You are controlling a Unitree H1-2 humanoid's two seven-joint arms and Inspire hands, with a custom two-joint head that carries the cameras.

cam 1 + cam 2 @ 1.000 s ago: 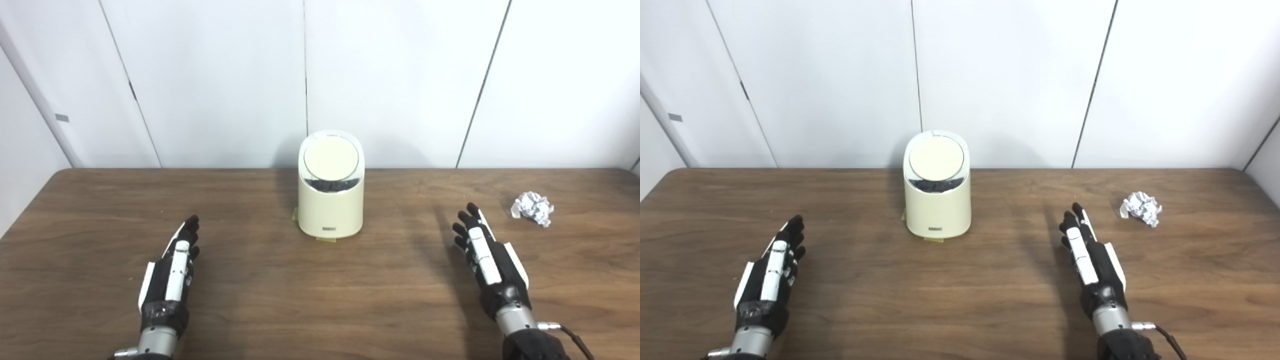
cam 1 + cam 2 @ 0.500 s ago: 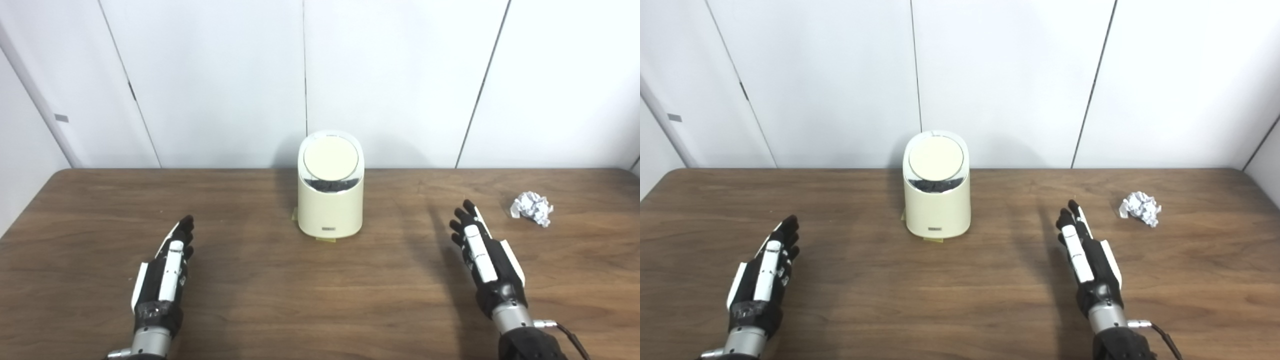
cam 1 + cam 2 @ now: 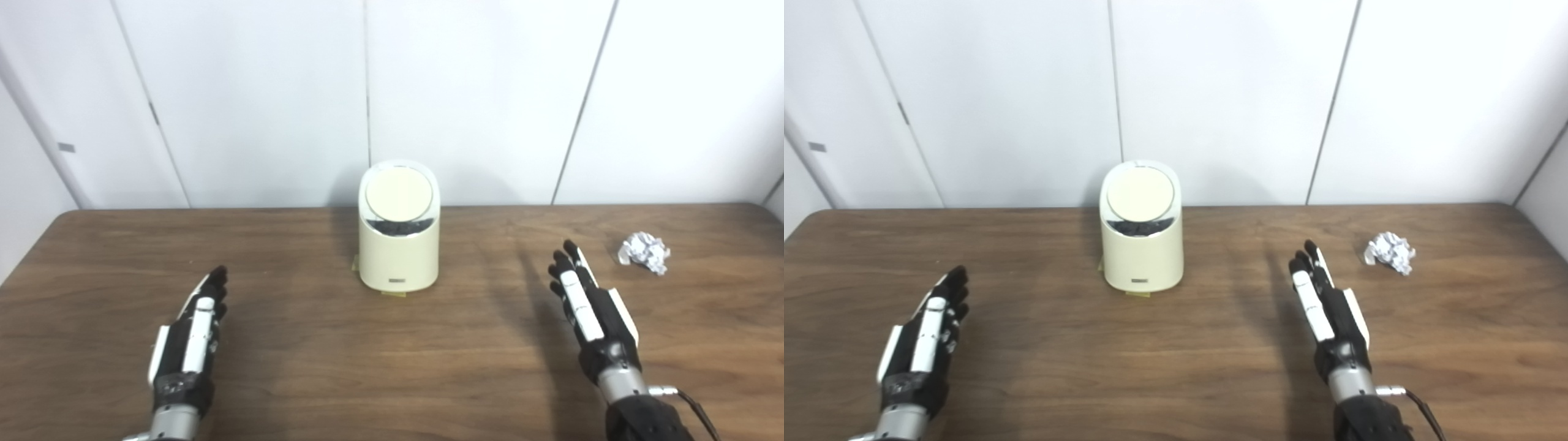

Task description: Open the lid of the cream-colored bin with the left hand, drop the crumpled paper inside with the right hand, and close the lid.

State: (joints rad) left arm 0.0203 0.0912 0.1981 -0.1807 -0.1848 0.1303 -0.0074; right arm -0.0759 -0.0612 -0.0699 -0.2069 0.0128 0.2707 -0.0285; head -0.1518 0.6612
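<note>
Hovering low over the near table [image 3: 380,367], both robot hands flat and empty, fingers stretched forward and spread: left robot hand [image 3: 187,340] well to the near left of the bin, right robot hand [image 3: 591,312] to its near right. Holding nothing, touching nothing of the task's things. Farther back, lying loose on the table just beyond and to the right of the right robot hand, near but apart: paper [image 3: 643,252], crumpled and white. About as far back, standing upright at mid-table close to the back wall: bin [image 3: 398,260], its round lid [image 3: 399,193] looking tilted toward the camera with a dark gap showing along its lower edge. Judging from this, sitting at the very start: lid not yet lifted, paper not yet picked up, dropping and closing all remaining.
</note>
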